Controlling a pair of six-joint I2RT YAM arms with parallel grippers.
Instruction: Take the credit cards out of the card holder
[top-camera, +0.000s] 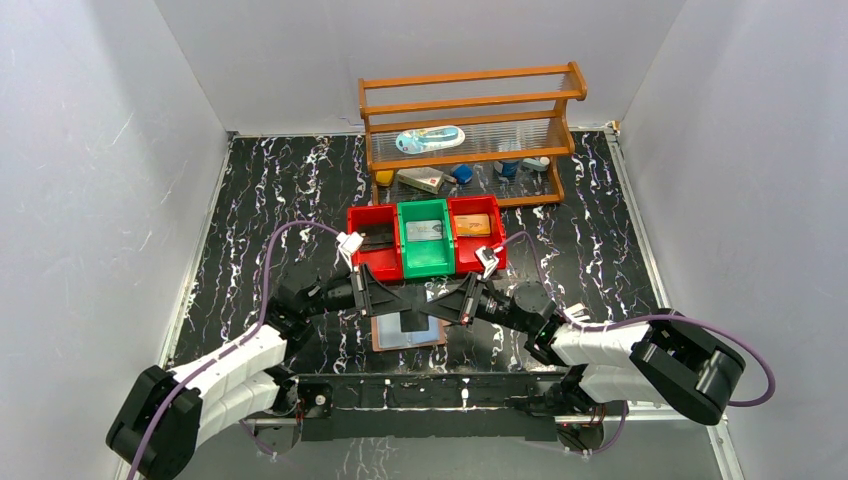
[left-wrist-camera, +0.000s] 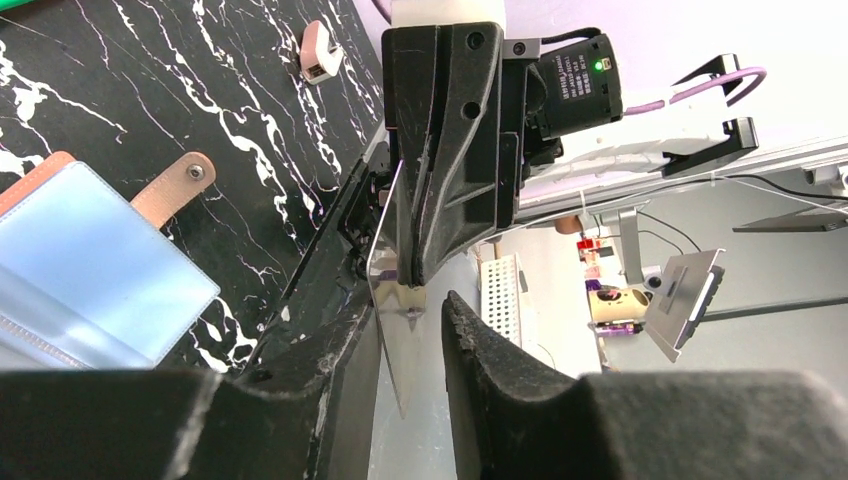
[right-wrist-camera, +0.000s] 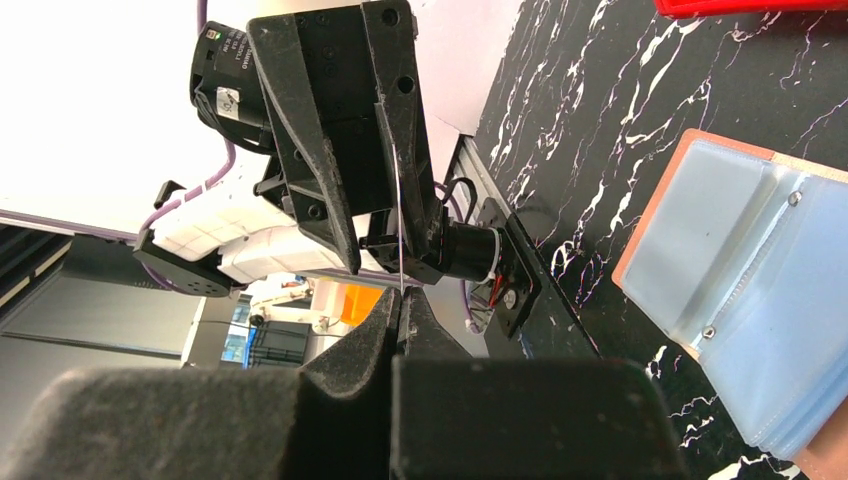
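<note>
Item: silver-grey credit card (left-wrist-camera: 392, 340), mid-air near the open card holder (top-camera: 410, 333) | right gripper (right-wrist-camera: 400, 300) pinched on it | left gripper (left-wrist-camera: 400, 312) narrow, straddling its free end, not clamped | risks I see: if right lets go early, card drops; off-square squeeze twists it loose.

Silver card (left-wrist-camera: 393, 335) within narrowly open left tool (left-wrist-camera: 405, 312); right tool (left-wrist-camera: 410, 282) pinches its top.

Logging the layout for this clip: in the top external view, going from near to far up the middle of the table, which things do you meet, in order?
card holder → green bin → wooden rack
</note>
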